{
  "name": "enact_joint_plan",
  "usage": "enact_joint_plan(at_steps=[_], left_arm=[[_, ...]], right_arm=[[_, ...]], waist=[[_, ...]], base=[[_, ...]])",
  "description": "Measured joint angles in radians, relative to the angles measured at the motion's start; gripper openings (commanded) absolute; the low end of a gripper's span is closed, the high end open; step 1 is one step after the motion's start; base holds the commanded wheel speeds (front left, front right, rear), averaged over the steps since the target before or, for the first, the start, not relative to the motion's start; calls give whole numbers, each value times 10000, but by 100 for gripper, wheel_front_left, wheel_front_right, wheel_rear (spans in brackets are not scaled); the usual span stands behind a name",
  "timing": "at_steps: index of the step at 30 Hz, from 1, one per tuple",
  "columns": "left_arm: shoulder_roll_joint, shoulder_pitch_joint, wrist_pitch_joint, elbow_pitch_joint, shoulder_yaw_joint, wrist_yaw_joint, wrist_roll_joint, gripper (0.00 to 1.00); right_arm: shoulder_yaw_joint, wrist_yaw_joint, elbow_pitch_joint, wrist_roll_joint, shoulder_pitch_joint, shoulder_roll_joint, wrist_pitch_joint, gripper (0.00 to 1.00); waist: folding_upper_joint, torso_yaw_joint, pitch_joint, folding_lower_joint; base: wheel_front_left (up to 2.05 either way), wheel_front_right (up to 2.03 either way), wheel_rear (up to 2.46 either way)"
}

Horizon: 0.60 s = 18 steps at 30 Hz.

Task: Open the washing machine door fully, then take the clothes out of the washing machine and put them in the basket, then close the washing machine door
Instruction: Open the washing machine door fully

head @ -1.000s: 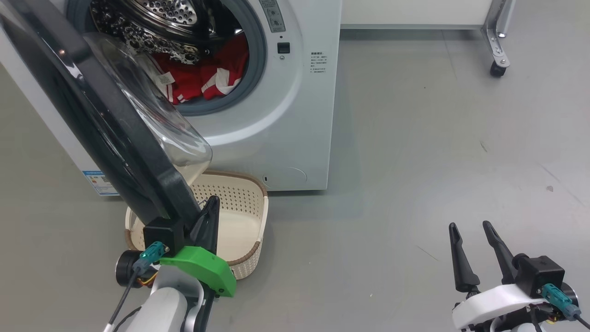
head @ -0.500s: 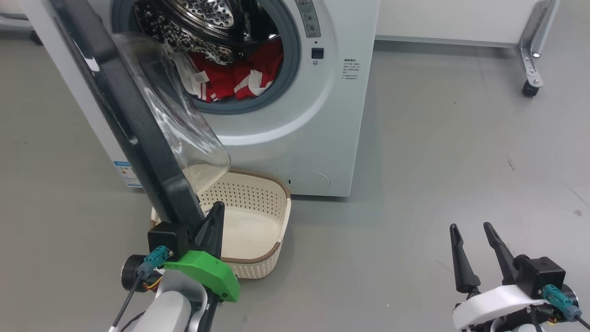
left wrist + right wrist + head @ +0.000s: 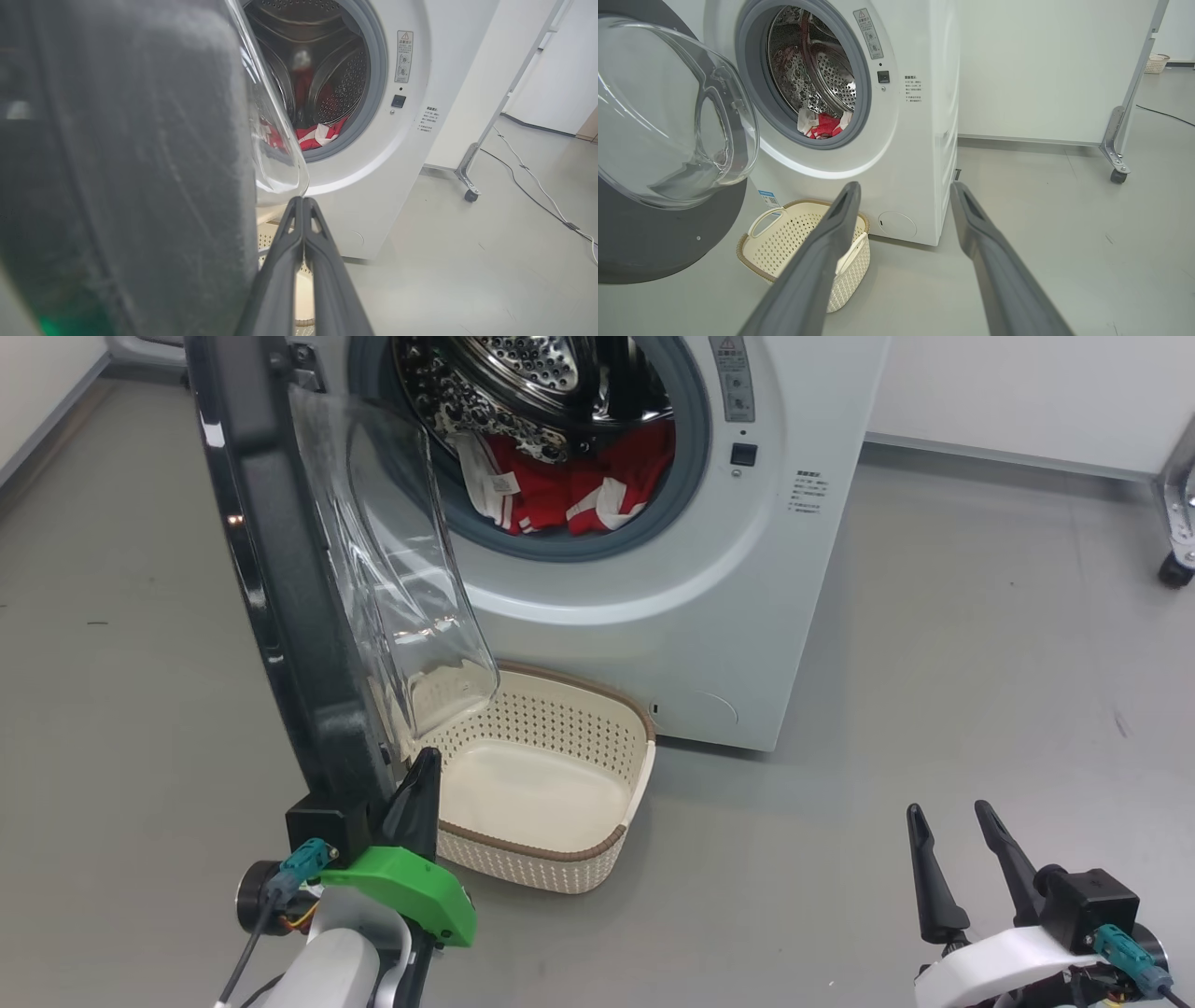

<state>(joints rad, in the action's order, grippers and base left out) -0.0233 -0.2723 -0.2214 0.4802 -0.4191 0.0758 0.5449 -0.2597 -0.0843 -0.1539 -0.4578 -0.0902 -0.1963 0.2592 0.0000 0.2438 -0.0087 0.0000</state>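
Black-rimmed door (image 3: 280, 616) sits against the left gripper (image 3: 420, 789), fingers together for pushing it open; right gripper (image 3: 946, 810) idles, fingers apart.

Bright, diffuse room light; soft shadows lie on the floor (image 3: 934, 663) beside the basket (image 3: 560, 870) and washing machine (image 3: 747, 616). Highlights streak the glass of the washing machine door (image 3: 668, 116). Left wrist view: the near door rim is blurred. Verticals lean at the wide-angle edges.

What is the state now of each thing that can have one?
washing machine door: open, swung out leftwards.
clothes: inside the drum.
basket: upright on the floor, empty.
left gripper: shut, beside the door's rim.
right gripper: open, empty.
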Motion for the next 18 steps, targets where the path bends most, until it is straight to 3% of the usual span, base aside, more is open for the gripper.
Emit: enact_joint_plan(at_steps=[12, 18], left_arm=[[-29, 12, -102, 92, 552, 119, 186, 0], [-318, 23, -188, 94, 917, 136, 268, 0]], right_arm=[[-109, 56, -42, 115, -17, 2, 0, 100], [-178, 117, -50, 134, -17, 2, 0, 100]], waist=[[0, 901, 2, 0], [0, 1155, 87, 0]], base=[[0, 0, 0], [0, 0, 0]])
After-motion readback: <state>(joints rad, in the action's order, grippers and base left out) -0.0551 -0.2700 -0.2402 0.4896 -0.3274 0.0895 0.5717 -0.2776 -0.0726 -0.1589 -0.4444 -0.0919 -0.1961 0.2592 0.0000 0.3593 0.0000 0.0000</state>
